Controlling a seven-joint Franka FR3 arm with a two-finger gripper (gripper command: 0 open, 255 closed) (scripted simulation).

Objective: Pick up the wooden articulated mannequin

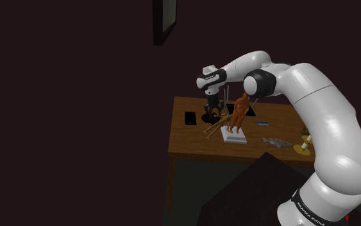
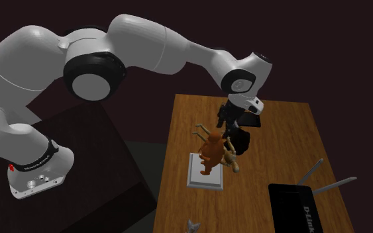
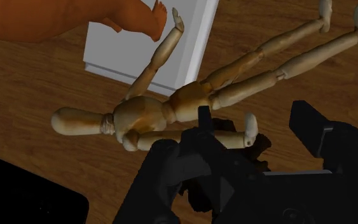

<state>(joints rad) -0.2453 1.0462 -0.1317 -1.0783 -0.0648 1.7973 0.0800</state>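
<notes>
The mannequin (image 3: 152, 114) is seen lying just beside the white base (image 3: 139, 60), one arm stretched over it. The gripper (image 3: 258, 130) is spread open about the other arm. If closed there, the jointed limb could swivel and the body be dropped.

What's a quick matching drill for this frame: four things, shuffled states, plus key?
Things:
1. wooden mannequin
2. orange figure
3. router
4. claw

States:
A. black, with antennas
B. open, low over the wooden mannequin
C. lying on the table
D. upright on a white base

Pairs: 1-C, 2-D, 3-A, 4-B
</notes>
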